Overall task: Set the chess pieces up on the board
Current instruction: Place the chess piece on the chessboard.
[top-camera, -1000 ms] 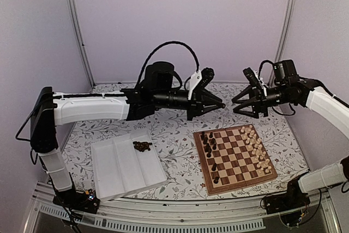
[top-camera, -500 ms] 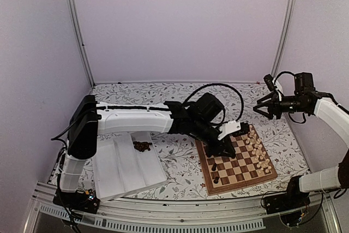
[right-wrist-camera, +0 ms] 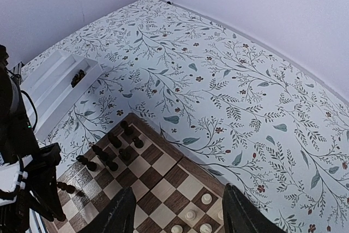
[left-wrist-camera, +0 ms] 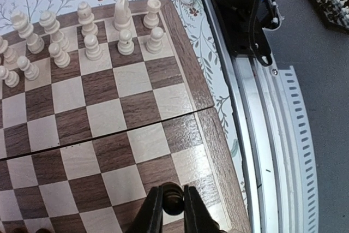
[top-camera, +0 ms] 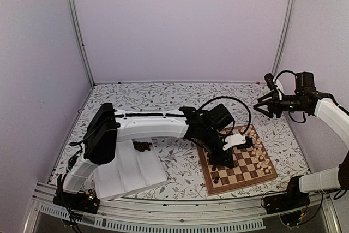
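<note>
A dark chess piece (left-wrist-camera: 173, 198) is pinched between the closed fingers (left-wrist-camera: 154, 214) of the left tool (left-wrist-camera: 173, 205), low over a square at the edge of the chessboard (left-wrist-camera: 136, 113), just inside its brown border. Whether the piece touches the wood cannot be told. Cream pieces (left-wrist-camera: 87, 31) stand in two rows along the board's right side. Dark pieces (right-wrist-camera: 112, 151) stand in looser ranks along its left side, where the left arm reaches in across the squares. The right tool (right-wrist-camera: 180, 216) hangs open and empty, high beyond the board's far right corner. Left of the board, a white ridged tray (top-camera: 131, 170) holds a small heap of dark chessmen (top-camera: 143, 146) at the far end of the compartment nearest the board. Board and tray both lie on a floral-print surface (top-camera: 163, 102).
</note>
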